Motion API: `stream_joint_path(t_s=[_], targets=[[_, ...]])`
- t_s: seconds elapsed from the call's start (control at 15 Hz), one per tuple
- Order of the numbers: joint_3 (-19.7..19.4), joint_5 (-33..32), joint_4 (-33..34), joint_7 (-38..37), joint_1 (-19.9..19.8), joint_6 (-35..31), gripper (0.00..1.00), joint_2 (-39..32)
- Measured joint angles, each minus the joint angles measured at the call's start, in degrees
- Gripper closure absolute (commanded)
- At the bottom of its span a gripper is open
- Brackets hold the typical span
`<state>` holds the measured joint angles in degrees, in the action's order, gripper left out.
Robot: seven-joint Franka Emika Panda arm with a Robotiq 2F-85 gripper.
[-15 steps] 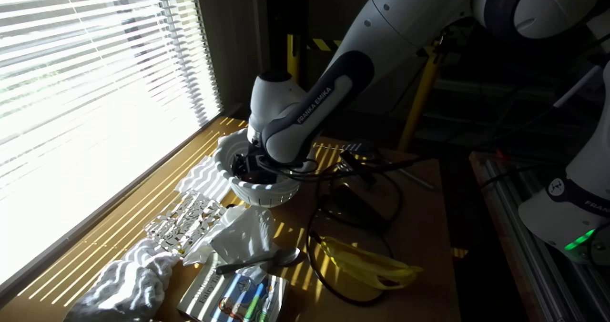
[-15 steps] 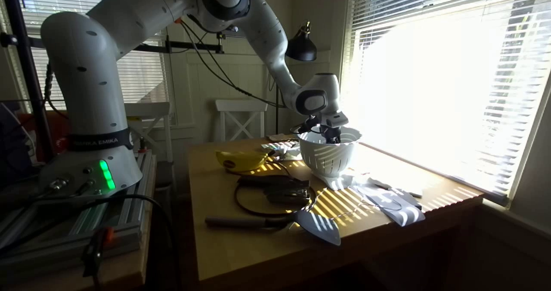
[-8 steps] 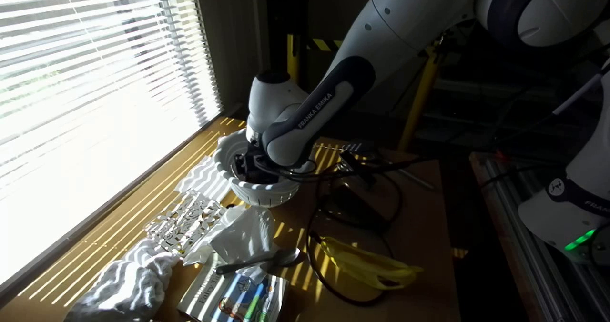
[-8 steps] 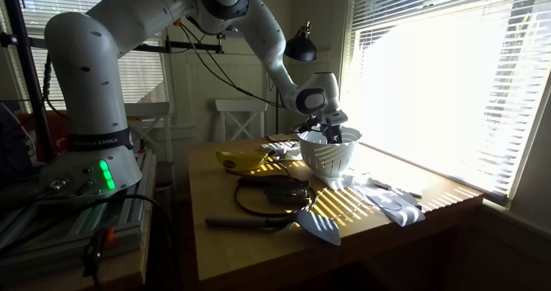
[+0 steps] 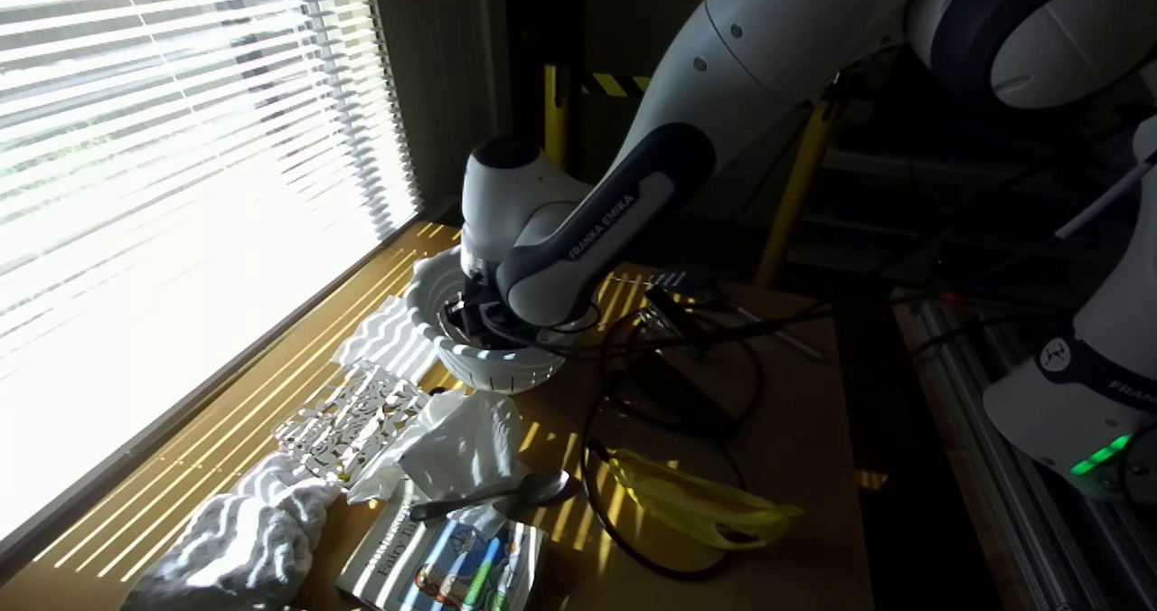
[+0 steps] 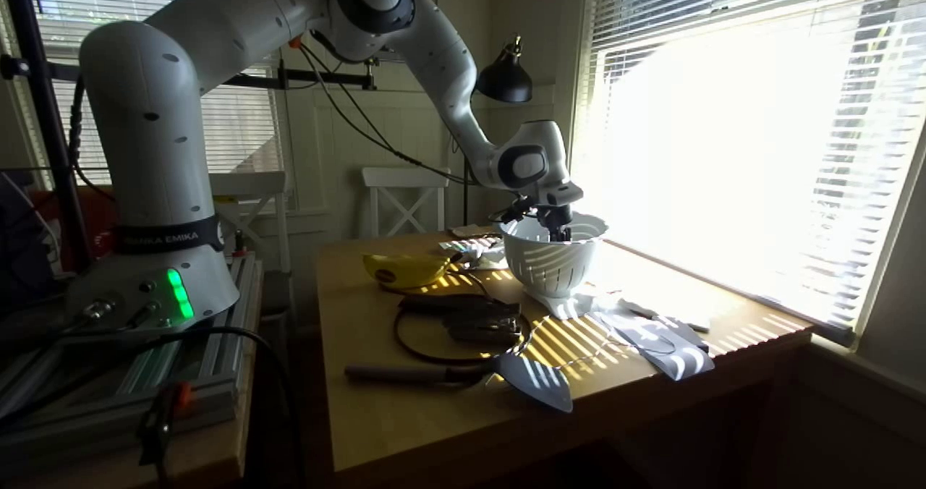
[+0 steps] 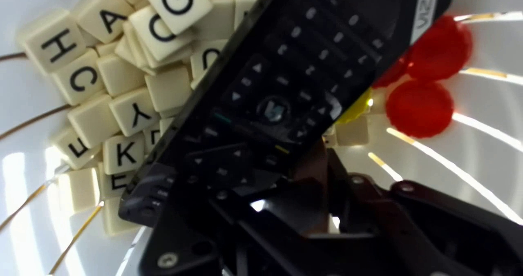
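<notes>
In an exterior view, the tool is hanging inside one white colander, whose near wall is hiding the tips; the colander is standing on the counter, under and around the tool. In front of the tool, one spatula is lying flat, and to its left one yellow item is resting. In an exterior view, one book is lying in front of the tool, with one spoon resting partly over it; one white openwork mat and, farther from the tool, one towel are lying to the front left. In the wrist view, one black remote is slanting across the colander right beside the tool, its lower end running up against the dark linkages. Shadow is covering the tips, so I cannot tell whether the tool, nearly closed, is gripping the remote. At least nine lettered tiles are heaping up left of the tool, while three red discs and one yellow disc are showing past the remote's right edge.
</notes>
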<state>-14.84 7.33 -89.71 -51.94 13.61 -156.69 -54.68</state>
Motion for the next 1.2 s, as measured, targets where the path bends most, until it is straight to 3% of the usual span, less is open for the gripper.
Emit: stream_joint_path(t_s=[0.67,1.2], targets=[[1.2,-1.3,-0.2,3.0,0.6,0.3,1.0,1.1],[1.3,-5.2,-10.2,7.1,6.0,-3.2,1.0,13.3]])
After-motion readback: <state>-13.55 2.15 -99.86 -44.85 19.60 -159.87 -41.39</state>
